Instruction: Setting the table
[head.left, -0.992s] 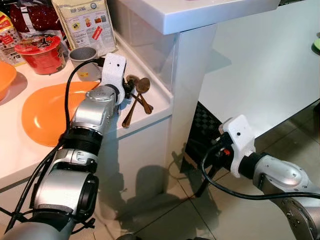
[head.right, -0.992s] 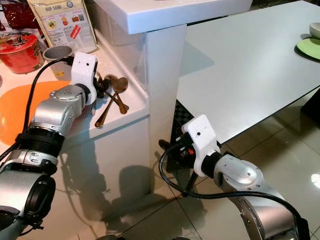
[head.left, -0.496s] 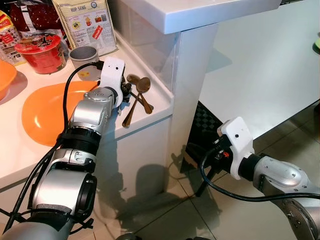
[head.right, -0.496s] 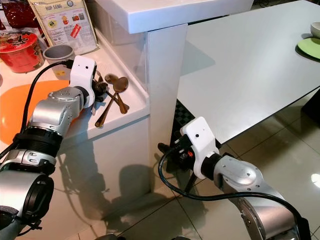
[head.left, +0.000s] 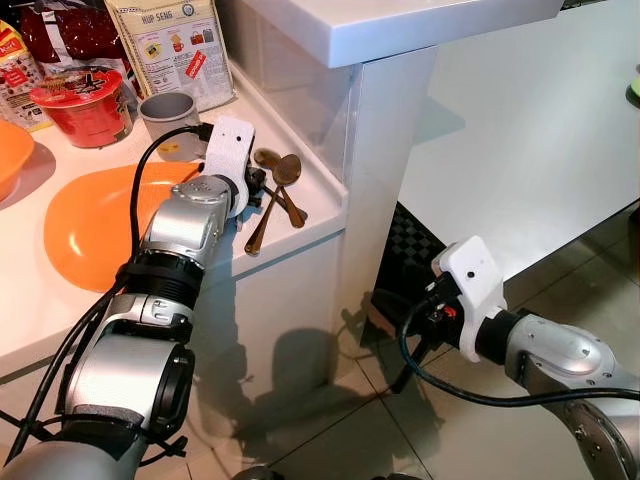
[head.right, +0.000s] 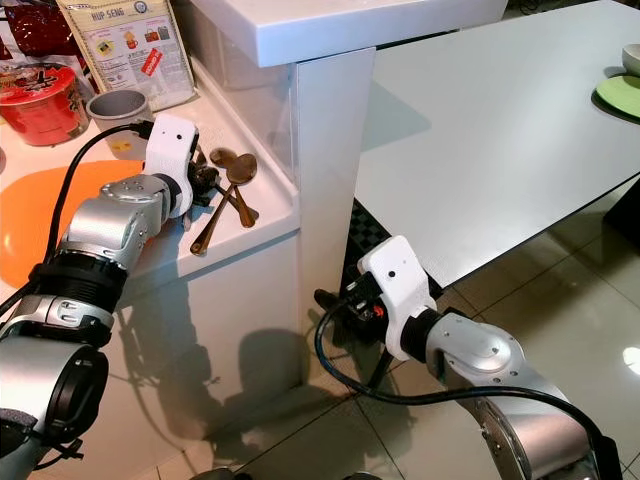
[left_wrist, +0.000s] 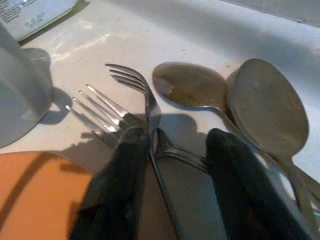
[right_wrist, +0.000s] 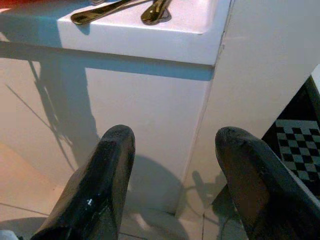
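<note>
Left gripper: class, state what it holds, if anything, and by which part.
Nothing is held yet. The left gripper is open, its fingers straddling the handles of two silver metal forks lying on the white counter.

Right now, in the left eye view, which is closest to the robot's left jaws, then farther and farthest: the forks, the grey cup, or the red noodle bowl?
From the left gripper:
1. Forks: right at the jaws, beside the spoons.
2. Grey cup: farther back on the counter, by the snack bag.
3. Red noodle bowl: farthest, beyond the cup, toward the robot's left.
</note>
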